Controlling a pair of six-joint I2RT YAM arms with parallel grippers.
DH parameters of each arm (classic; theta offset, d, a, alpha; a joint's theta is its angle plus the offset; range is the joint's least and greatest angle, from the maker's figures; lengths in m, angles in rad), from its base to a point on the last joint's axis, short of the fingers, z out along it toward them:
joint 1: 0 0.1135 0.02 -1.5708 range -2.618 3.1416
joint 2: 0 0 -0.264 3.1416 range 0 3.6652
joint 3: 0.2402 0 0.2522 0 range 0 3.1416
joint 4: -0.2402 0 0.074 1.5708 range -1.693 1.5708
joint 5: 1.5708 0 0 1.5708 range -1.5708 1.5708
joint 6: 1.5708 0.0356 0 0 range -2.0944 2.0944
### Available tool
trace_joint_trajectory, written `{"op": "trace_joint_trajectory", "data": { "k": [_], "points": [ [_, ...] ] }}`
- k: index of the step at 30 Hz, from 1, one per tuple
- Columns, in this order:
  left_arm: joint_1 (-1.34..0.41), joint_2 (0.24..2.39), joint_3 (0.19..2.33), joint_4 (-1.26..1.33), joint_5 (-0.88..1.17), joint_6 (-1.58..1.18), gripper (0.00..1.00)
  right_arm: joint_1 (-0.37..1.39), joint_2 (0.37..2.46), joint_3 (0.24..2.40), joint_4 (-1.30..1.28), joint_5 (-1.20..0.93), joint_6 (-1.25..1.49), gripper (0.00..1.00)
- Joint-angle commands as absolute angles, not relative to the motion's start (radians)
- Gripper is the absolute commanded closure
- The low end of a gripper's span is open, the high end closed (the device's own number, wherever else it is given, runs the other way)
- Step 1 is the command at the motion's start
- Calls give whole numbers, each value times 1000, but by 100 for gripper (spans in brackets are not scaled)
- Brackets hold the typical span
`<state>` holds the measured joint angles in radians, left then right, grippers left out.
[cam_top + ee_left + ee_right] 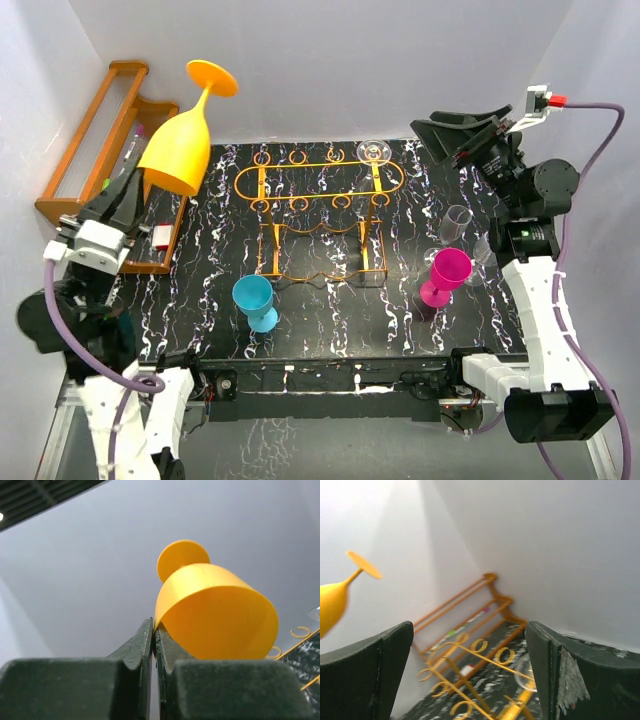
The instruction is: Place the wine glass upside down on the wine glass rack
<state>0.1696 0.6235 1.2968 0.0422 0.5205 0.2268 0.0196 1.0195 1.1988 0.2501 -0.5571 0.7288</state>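
Note:
My left gripper [135,185] is shut on the rim of a yellow wine glass [180,150], which it holds high over the table's left side. The glass is upside down and tilted, with its foot up and to the right. In the left wrist view the jaws [154,627] pinch the thin rim, and the bowl [215,615] fills the space beyond them. The orange wire wine glass rack [310,164] stands at the middle back of the table, to the right of the held glass. My right gripper [440,135] hangs open and empty above the back right corner, facing the rack [491,661].
A clear glass [374,151] hangs upside down at the rack's right end. A blue glass [255,300], a magenta glass [445,275] and another clear glass [457,225] stand on the black marbled table [330,320]. A wooden shelf [90,130] lines the left wall.

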Motion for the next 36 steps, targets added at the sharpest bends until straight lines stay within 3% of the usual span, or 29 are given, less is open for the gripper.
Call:
{"op": "trace_joint_trajectory", "data": {
  "k": [1,4,7,12,18,29,36],
  "points": [
    [171,708,974,1023,682,-187,100,28,1076,1181,653,-741,1113,4],
    [171,787,958,1215,653,-288,100,88,1158,1262,705,-775,1198,10],
    [169,852,977,1334,647,-317,100,250,1222,1371,612,-679,1103,14],
    [128,916,989,1405,642,-303,100,515,1394,1503,675,-552,1062,28],
    [85,941,967,1472,645,-284,100,710,1566,1595,818,-343,1023,40],
    [19,982,919,1514,639,-258,100,810,1665,1567,1155,-134,968,42],
    [-6,1000,911,1512,635,-241,100,813,1685,1579,1185,-119,964,41]
  ]
}}
